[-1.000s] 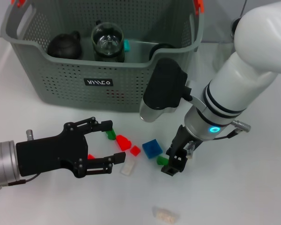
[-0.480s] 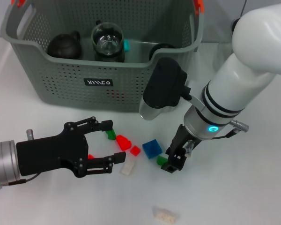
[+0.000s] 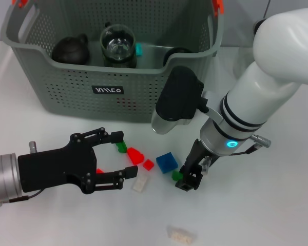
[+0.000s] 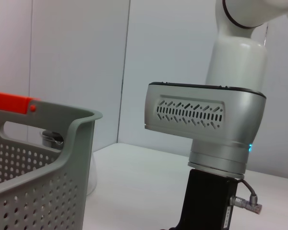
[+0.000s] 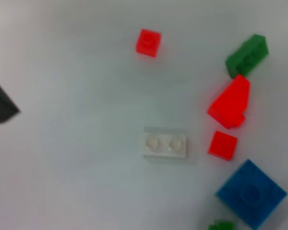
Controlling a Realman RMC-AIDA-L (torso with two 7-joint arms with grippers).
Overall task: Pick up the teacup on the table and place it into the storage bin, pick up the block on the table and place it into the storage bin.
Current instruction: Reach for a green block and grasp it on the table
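Note:
The grey perforated storage bin [image 3: 113,91] stands at the back; its rim [image 4: 81,125] also shows in the left wrist view. No teacup shows on the table. Two dark rounded vessels [image 3: 70,49] [image 3: 177,53] sit inside the bin, and I cannot tell whether either is the teacup. Several blocks lie in front of it: blue [image 3: 166,162], red [image 3: 135,155], small red [image 3: 148,164], green [image 3: 121,147], white [image 3: 140,183]. My right gripper [image 3: 188,181] points down right beside a small green block [image 3: 177,175]. My left gripper [image 3: 118,156] hovers open, left of the blocks.
A glass teapot [image 3: 118,47] stands inside the bin. Another white block [image 3: 180,235] lies near the table's front edge. The right wrist view looks down on the white block [image 5: 165,143], blue block [image 5: 250,191] and red blocks [image 5: 230,101].
My right gripper has closed partway beside the small green block. The left arm and the blocks have not moved.

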